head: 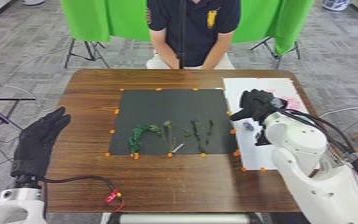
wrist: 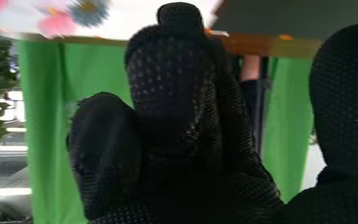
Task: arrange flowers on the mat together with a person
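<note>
Right hand (head: 259,104) is held over the white sheet (head: 238,88), right of the dark mat (head: 162,107); its fingers are curled in and close together, thumb set apart, nothing seen pinched. Green stems (head: 137,135) are laid out in the near part of the mat. Pink flowers (head: 293,102) and a blue flower (wrist: 88,12) are placed on the sheet. Left hand (head: 39,145) is held at the surface's (head: 180,185) left edge, fingers extended.
</note>
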Motion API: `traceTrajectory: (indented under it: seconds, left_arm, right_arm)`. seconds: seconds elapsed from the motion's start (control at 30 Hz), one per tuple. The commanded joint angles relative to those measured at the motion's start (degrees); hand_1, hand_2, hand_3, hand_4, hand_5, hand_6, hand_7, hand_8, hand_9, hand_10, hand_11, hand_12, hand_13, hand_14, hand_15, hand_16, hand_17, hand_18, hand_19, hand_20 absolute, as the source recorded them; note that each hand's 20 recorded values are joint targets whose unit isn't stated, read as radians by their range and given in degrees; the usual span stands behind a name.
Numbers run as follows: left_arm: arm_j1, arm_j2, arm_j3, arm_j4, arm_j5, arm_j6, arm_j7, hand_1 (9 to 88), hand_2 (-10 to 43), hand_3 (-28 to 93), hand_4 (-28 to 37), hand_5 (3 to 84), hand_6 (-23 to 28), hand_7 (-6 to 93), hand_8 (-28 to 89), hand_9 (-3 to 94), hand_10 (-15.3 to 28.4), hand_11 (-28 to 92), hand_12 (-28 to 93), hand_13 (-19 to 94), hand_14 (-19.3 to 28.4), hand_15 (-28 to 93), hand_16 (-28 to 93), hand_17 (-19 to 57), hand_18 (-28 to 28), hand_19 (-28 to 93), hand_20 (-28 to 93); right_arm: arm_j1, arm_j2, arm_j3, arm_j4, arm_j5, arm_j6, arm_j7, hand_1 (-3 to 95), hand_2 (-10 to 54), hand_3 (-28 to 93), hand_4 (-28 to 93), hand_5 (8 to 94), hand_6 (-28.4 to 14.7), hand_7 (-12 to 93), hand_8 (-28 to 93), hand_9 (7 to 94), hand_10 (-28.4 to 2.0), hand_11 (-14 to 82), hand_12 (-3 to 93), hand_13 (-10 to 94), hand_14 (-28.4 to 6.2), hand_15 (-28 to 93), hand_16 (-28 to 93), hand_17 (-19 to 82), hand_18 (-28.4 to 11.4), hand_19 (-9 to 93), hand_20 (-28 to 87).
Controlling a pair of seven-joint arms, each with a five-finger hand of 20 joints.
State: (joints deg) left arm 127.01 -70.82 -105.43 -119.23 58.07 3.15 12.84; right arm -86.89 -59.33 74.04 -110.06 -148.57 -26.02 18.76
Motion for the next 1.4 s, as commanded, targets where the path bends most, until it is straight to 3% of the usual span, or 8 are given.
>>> traceTrajectory:
  seconds: [0.03, 0.43, 0.83, 0.9, 0.93, 0.97, 1.0, 1.4]
  left_arm:
    - [0.5, -0.51, 0.21, 0.26, 0.43, -0.96, -1.06, 23.2, 3.7, 66, -24.6, 48.4, 6.9, 6.1, -5, 44.4, 15.3, 12, 12, 30, 15.1, 8, 1, 5.7, 9.6, 4, 14]
    - [0.3, -0.45, 0.15, 0.25, 0.39, -1.04, -1.37, 23.5, 3.5, 66, -24.3, 48.3, 6.8, 6.3, -5, 44.3, 15.2, 12, 12, 30, 15.1, 8, 1, 5.7, 9.6, 4, 14]
    - [0.1, -0.70, 0.14, 0.31, 0.53, -0.82, -1.20, 23.6, 3.4, 66, -24.3, 48.4, 6.8, 6.3, -5, 44.3, 15.3, 12, 12, 30, 15.1, 8, 1, 5.6, 9.6, 4, 14]
    - [0.2, -0.76, 0.11, 0.26, 0.49, -0.80, -1.22, 23.5, 3.3, 66, -24.2, 48.3, 6.8, 6.3, -5, 44.3, 15.3, 12, 12, 30, 15.1, 8, 1, 5.6, 9.6, 4, 14]
    - [0.2, -0.75, 0.10, 0.26, 0.54, -0.80, -1.23, 23.6, 3.4, 66, -24.3, 48.3, 6.8, 6.3, -5, 44.3, 15.2, 12, 12, 30, 15.1, 8, 1, 5.6, 9.6, 4, 14]
    - [0.2, -0.73, 0.08, 0.28, 0.54, -0.79, -1.22, 23.6, 3.3, 66, -24.3, 48.3, 6.9, 6.2, -5, 44.3, 15.2, 12, 12, 30, 15.1, 8, 1, 5.6, 9.6, 4, 14]
    - [0.2, -0.72, 0.06, 0.30, 0.48, -0.76, -1.25, 23.6, 3.3, 66, -24.3, 48.3, 6.9, 6.2, -5, 44.3, 15.2, 12, 12, 30, 15.1, 8, 1, 5.6, 9.6, 4, 14]
    - [0.5, -0.17, -1.13, 0.11, 0.27, 0.29, -0.78, 23.7, 3.2, 66, -24.4, 48.4, 6.8, 6.3, -5, 44.3, 15.2, 13, 12, 30, 15.1, 8, 1, 5.6, 9.6, 4, 14]
  right_arm:
    - [-1.9, 0.9, 0.8, 2.1, -3.2, -1.5, 3.0, 32.1, -9.5, 56, -15, 62.6, -4.1, 9, -9, 81.0, -16.9, 11.9, 13.1, 94, -2.2, 54, 19, 73, -5.0, 93, 27]
    - [-4.2, -0.6, 0.6, 3.3, -2.8, 1.8, 2.6, 33.9, -9.5, 56, -16, 67.0, -5.2, 9, -9, 86.0, -16.0, 14.2, 13.9, 94, -1.9, 55, 19, 74, -4.9, 93, 27]
    - [-6.7, -1.3, -2.5, 5.3, -3.8, 8.3, 3.3, 47.0, -9.5, 63, -20, 75.8, -3.9, 13, -9, 91.2, -13.9, 18.1, 15.4, 94, -0.8, 60, 16, 76, -4.7, 93, 28]
    - [-7.0, -1.4, -2.6, 5.3, -3.5, 8.0, 3.5, 53.4, -9.5, 56, -17, 77.0, -4.1, 13, 1, 92.4, -13.3, 15.8, 19.5, 94, -0.7, 61, 16, 76, -4.6, 93, 28]
    - [-7.0, -1.4, -2.7, 5.4, -3.3, 8.4, 3.6, 71.1, -9.5, 13, 10, 78.2, -4.3, 13, 4, 93.1, -12.7, 14.4, 21.6, 94, -0.6, 61, 16, 76, -4.5, 93, 29]
    - [-7.0, -1.4, -2.6, 5.4, -2.9, 8.5, 3.7, 83.6, -9.5, -14, 28, 79.9, -4.3, 13, 7, 93.5, -12.2, 13.8, 23.6, 94, -0.5, 61, 16, 77, -4.4, 93, 29]
    - [-6.9, -1.3, -2.6, 5.4, -2.8, 8.9, 3.7, 89.8, -9.5, -25, 36, 81.6, -4.2, 14, 9, 93.7, -11.7, 13.7, 24.9, 94, -0.3, 61, 16, 77, -4.4, 93, 29]
    - [0.4, 1.2, -1.6, 0.0, 0.0, 14.5, 0.6, 94.6, -9.5, -26, 44, 85.5, -3.2, 16, 10, 93.7, -10.0, 20.5, 25.1, 94, 0.0, 63, 16, 77, -5.1, 93, 31]
